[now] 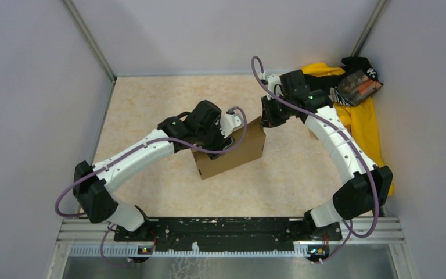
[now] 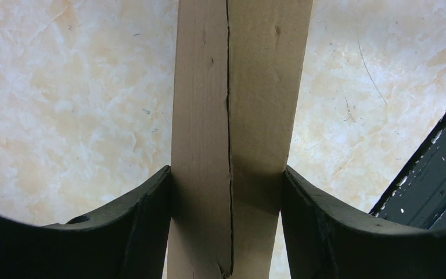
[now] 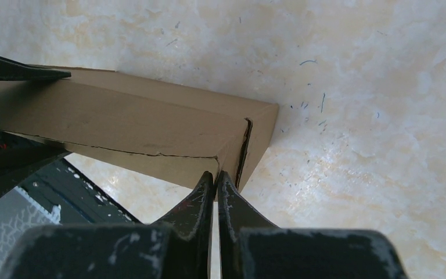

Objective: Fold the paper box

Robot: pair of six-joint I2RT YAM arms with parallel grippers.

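The paper box (image 1: 235, 152) is a plain brown, closed shallow box standing on one long edge in the middle of the table. My left gripper (image 1: 218, 139) clamps it from above near its left end. In the left wrist view both fingers (image 2: 151, 197) press against the two broad faces of the paper box (image 2: 232, 87), and a seam runs down its narrow top. My right gripper (image 1: 265, 120) is at the box's far right end. In the right wrist view the right gripper (image 3: 216, 174) is shut, its tips touching the end corner of the paper box (image 3: 128, 128), with nothing between them.
A yellow-and-black cloth pile (image 1: 360, 116) lies at the back right, behind the right arm. Grey walls close in the table on the left, back and right. The black base rail (image 1: 226, 229) runs along the near edge.
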